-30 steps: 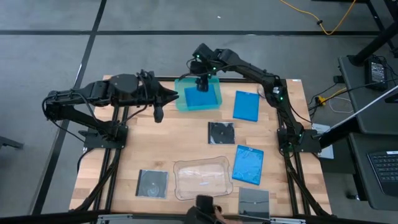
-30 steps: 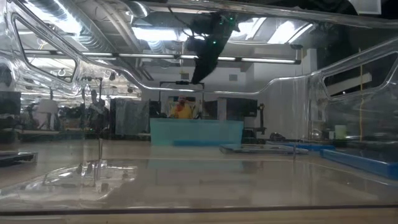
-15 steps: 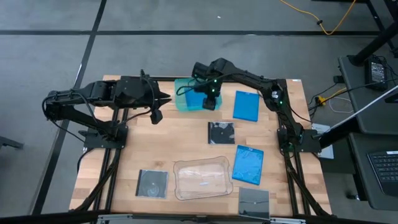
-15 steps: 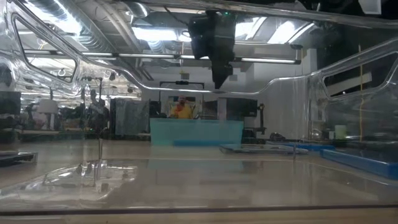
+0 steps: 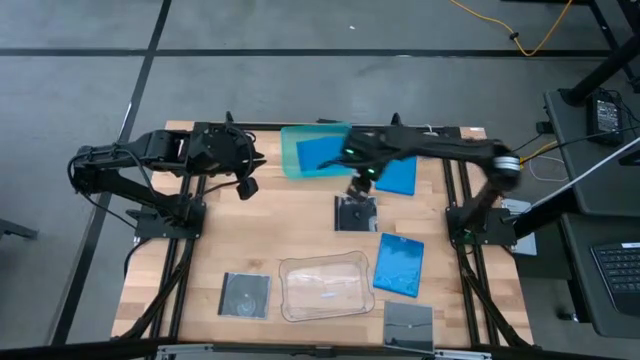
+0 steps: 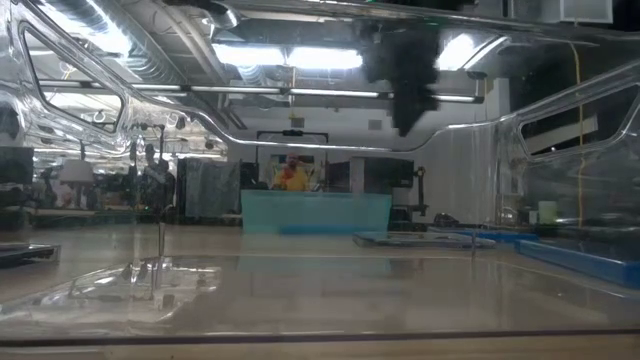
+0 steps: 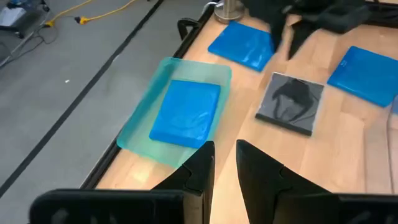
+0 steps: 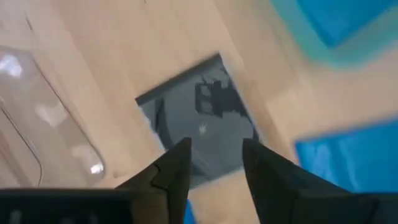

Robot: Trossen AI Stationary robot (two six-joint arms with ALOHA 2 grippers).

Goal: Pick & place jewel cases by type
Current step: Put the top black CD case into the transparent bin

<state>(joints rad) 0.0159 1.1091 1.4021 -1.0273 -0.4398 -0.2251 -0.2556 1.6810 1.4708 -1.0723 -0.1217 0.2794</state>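
A blue jewel case [image 5: 322, 153] lies flat in the teal tray [image 5: 291, 150] at the table's far edge. A second blue case [image 5: 400, 176] lies to the tray's right, and a third [image 5: 399, 265] lies nearer. A dark square case [image 5: 356, 214] rests flat at the table's middle. My right gripper [image 5: 359, 184] hangs open well above the far edge of this dark case [image 8: 199, 118], fingers pointing down, with nothing between them. My left gripper [image 7: 224, 155] waits at the far left, slightly open and empty, looking toward the tray [image 7: 142, 127].
A clear rounded tray [image 5: 325, 288] stands near the front edge. One dark case [image 5: 245, 295] lies to its left and another [image 5: 409, 325] to its right. Bare wood lies between the trays and on the table's left half.
My right gripper has left the teal tray and swung toward the table's near and right edges, sinking a little, to hang over the middle dark case. The blue case stays in the tray. My left gripper has tipped downward in place.
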